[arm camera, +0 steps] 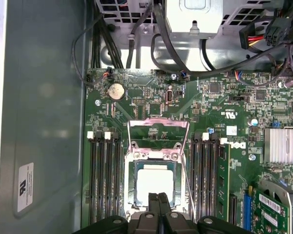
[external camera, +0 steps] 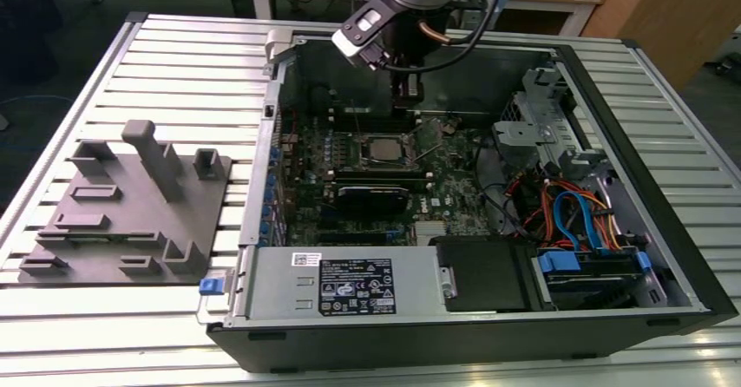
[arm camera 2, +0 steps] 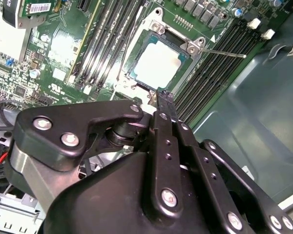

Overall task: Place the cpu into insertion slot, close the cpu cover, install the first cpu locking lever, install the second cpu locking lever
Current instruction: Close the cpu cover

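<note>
Fingertips pressed together and holding nothing, the gripper (arm camera: 158, 199) hangs just above one edge of the cpu (arm camera: 155, 181), which sits in the insertion slot (arm camera: 130, 187). Beyond it the cpu cover (arm camera: 158, 122) lies swung open. Any downward slip here would likely scrape or shift the chip on its contacts, or snag the unlatched lever (arm camera: 187, 187) alongside.

Dull silver-grey flat square cpu (arm camera: 155, 183); green printed circuit board (arm camera: 219, 105); matte black metal pincer (arm camera: 158, 196); pale grey ribbed metal bench (external camera: 173, 57).
</note>
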`<state>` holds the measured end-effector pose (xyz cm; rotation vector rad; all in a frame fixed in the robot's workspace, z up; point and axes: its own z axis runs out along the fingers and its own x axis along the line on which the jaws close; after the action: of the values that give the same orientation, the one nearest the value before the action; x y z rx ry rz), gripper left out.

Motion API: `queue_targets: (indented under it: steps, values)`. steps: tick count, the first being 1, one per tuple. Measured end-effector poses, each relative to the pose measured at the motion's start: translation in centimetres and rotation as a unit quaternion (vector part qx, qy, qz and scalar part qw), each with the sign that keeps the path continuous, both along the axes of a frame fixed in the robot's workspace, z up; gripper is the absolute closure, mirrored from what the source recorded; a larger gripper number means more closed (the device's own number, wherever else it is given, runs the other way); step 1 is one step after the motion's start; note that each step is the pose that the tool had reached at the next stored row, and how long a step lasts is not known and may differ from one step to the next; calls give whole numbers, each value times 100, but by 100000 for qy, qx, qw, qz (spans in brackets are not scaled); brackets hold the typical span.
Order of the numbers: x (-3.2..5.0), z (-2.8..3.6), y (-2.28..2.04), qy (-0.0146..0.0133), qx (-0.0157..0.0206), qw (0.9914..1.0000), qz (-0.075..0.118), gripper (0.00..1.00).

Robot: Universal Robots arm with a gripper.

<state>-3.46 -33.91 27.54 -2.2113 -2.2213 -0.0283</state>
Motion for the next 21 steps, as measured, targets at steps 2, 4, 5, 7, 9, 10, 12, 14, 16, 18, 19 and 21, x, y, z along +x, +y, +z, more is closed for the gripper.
queue_targets:
  steps: [2, 4, 5, 7, 9, 10, 12, 14, 16, 18, 19, 21]
  values:
    - [14, 0, 0, 0, 2, 100000, -2, 90]
    - [27, 0, 0, 0, 3, 100000, -2, 90]
    - [34, 0, 0, 0, 2, 100000, 1, 90]
    - [47, 0, 0, -2, 4, 100000, -2, 90]
    - [63, 0, 0, 1, 3, 100000, -1, 90]
    - [70, 0, 0, -1, 4, 100000, -1, 90]
    - [85, 0, 0, -1, 5, 100000, 0, 90]
    - [98, 0, 0, -1, 6, 100000, -2, 90]
    - [106, 0, 0, 1, 3, 100000, -1, 90]
    - [111, 0, 0, 2, 0, 100000, -2, 90]
    - [115, 0, 0, 0, 2, 100000, 0, 90]
    - [123, 0, 0, -1, 5, 100000, -2, 90]
